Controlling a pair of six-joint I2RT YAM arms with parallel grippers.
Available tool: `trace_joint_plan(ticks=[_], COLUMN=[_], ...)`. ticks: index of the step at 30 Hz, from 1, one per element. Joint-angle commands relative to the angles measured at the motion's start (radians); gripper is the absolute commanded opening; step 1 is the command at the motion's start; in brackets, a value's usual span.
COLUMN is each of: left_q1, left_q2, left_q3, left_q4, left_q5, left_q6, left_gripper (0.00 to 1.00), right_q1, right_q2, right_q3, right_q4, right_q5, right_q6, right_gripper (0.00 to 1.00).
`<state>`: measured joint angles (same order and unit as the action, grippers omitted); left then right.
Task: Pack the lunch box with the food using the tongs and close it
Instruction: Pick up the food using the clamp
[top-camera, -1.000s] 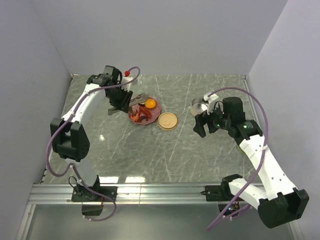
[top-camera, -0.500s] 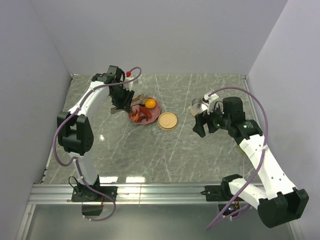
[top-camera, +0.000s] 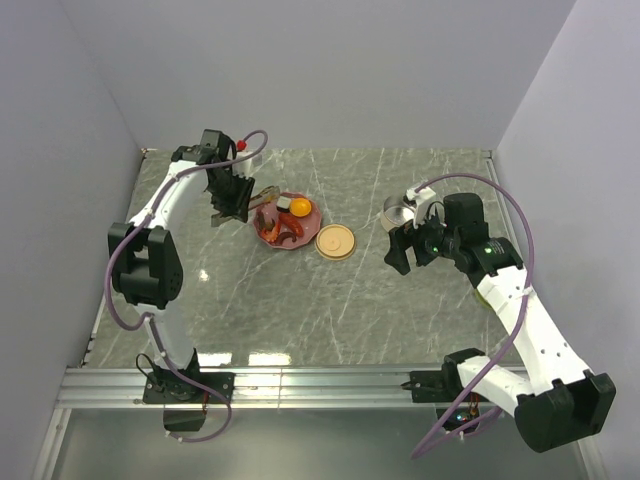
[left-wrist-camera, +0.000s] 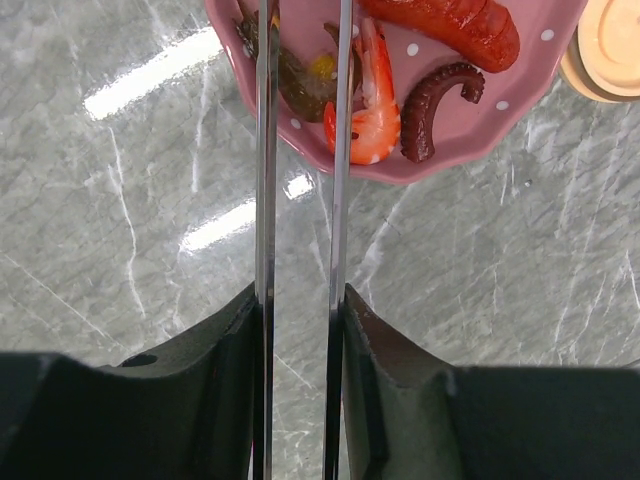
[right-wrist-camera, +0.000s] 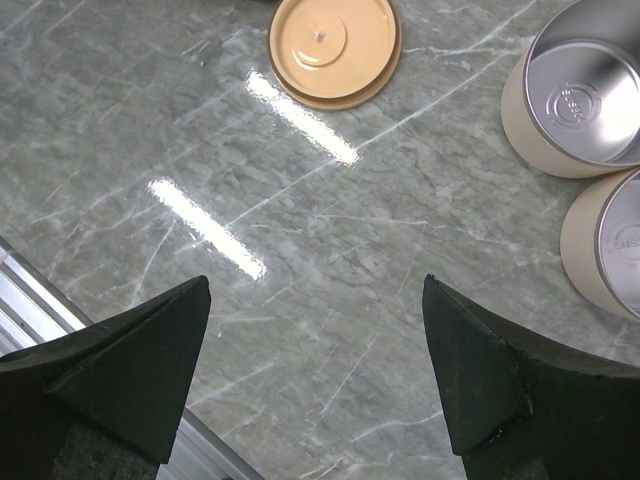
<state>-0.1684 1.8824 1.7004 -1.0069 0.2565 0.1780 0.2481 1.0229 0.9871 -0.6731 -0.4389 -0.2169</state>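
A grey marbled tabletop (top-camera: 330, 300) fills a booth of plain pale walls, with a ribbed aluminium rail (top-camera: 320, 380) along the bottom of the overhead view.

In the right half of that view, the right hand (right-wrist-camera: 310, 340) hangs above bare stone. Its two black fingers are spread wide and nothing lies between them. In its wrist view, a flat round peach-coloured lid (right-wrist-camera: 335, 45) lies at the top, left of centre. Two round beige containers with bright metal insides stand at the right edge, one (right-wrist-camera: 525, 120) in the upper corner and the other (right-wrist-camera: 580, 240) just below it. The two stand close together; whether they touch cannot be told.

Farther back and left of centre sits a pink dotted plate (left-wrist-camera: 440, 165) with a scalloped rim, the lid just to its right. On it lie a red-orange sausage (left-wrist-camera: 450, 20), a curled orange shrimp (left-wrist-camera: 372, 110), a dark red tentacle (left-wrist-camera: 440, 95), a round orange piece (top-camera: 299, 207) and a small dark-and-pale block (top-camera: 283, 202).

In the upper left, the left hand (left-wrist-camera: 300, 310) pinches the long thin grey metal tongs (left-wrist-camera: 265, 200), one finger against the outside of each arm. The arms run nearly parallel with a narrow gap, out over the left part of the plate. A dark brownish piece (left-wrist-camera: 300, 85) shows in the gap. The tips leave the frame, so whether they grip anything cannot be told.
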Motion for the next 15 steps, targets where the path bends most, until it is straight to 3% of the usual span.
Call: trace_joint_plan(ticks=[1,15], left_q1=[-0.006,-0.028], left_q2=[0.017,0.012], left_q3=[0.033,0.068], left_q4=[0.004,0.002], left_q5=[0.024,0.082], left_q6=[-0.009,0.005], left_gripper=[0.39,0.39], right_q1=[-0.006,-0.007], right_q2=[0.002,0.005], right_q3=[0.036,0.033], right_q4=[0.017,0.012], right_q5=[-0.011,-0.006], right_q6=[0.004,0.001], right_gripper=[0.93,0.93])
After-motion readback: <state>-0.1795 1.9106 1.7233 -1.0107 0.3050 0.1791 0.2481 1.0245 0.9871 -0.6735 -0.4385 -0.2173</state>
